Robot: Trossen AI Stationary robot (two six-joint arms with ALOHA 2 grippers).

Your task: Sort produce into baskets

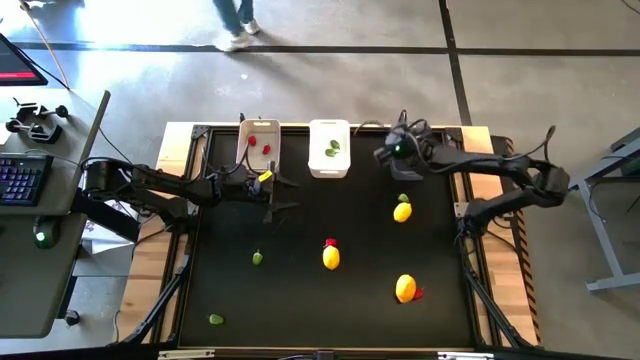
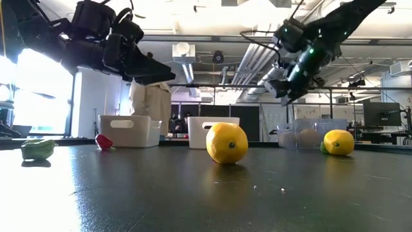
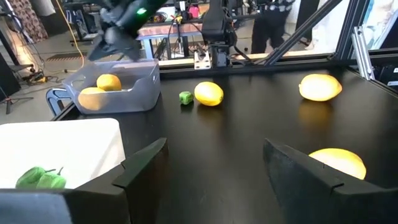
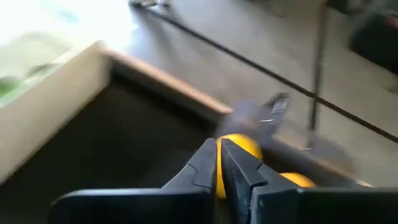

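Low view puts the nearest lemon (image 2: 226, 143) mid-surface: smooth, round, yellow, probably light and hard, liable to roll, so best pinched across its middle. Two more lemons (image 3: 101, 90) lie in the grey bin (image 3: 140, 93) at the far edge, beside the white bin (image 1: 329, 148) holding green pieces (image 1: 333, 149). Above the grey bin, the right gripper (image 4: 219, 163) has jaws together, empty. Near the beige bin (image 1: 258, 142), the left gripper (image 3: 214, 171) has jaws apart.

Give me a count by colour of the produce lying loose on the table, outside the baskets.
Yellow fruits: 3
Red pieces: 2
Green pieces: 3
Total: 8
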